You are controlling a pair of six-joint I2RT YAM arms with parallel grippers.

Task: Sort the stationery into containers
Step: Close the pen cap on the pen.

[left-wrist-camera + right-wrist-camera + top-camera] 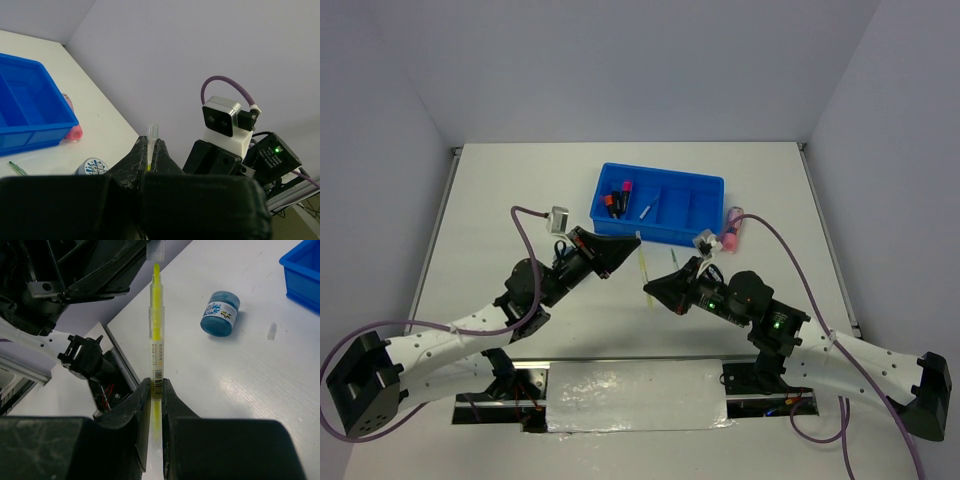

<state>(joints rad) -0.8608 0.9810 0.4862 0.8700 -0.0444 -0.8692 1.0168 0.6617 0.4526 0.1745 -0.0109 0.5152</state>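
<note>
**Two grippers, one pen: yellow marker held in the air short of the tray**

Your right gripper (156, 386) is clamped on the barrel of a clear yellow pen (156, 325). Its fingers press either side of the printed label and hold the pen off the table (520, 190), tip aimed at the other arm. Your left gripper (149, 145) is pinched together on the pen's far end, on what looks like a clear cap (152, 131). The wrist views do not show whether that cap is seated on the yellow tip or just shy of it.

The two-ended hold reads as either a capping or a hand-over, with the right arm steadying the barrel in line so the left can work the end. From above, the pen hangs between the arms, near the front wall of the tray (665, 236) but not over it.

In the tray, the leftmost compartment holds highlighters (618, 197) and the next a pale pen (646, 210), so like is going with like. The two right compartments look bare from above.

Loose on the table lie a blue roll (220, 313), near the pen, and a pink tube (731, 230) just beside the tray's right end.

Before either gripper lets go, make sure the other has the pen securely. A slim, slick barrel could tip or drop.
</note>
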